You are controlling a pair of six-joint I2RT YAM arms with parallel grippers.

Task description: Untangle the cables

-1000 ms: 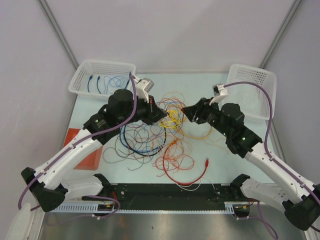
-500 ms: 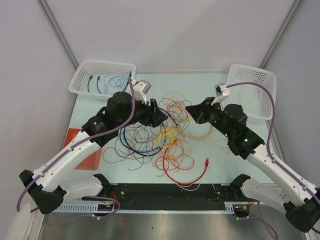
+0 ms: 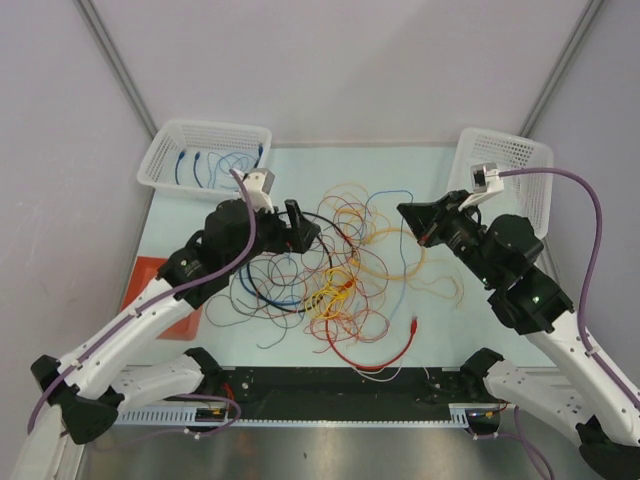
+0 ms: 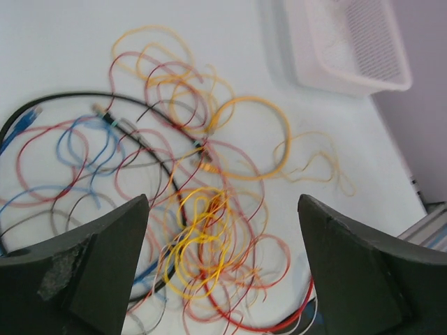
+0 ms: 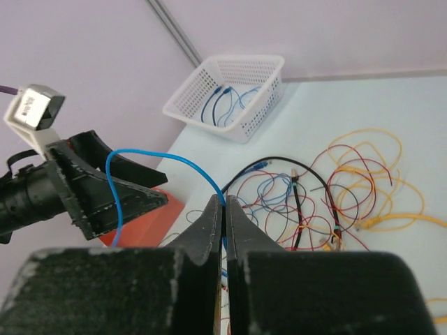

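The cables (image 3: pixel 335 270) lie heaped mid-counter (image 3: pixel 450 340). The right end effector (image 5: pixel 224 208), pressed together, pinches one blue cable (image 5: pixel 150 152). The left end effector (image 4: pixel 220 209) hangs spread above the heap. Draw the blue strand away slowly so its loops slip free.

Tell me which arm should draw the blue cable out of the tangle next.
Right. The right end effector is shut on the blue cable, raised off the table; the left end effector hangs open over the tangle, holding nothing.
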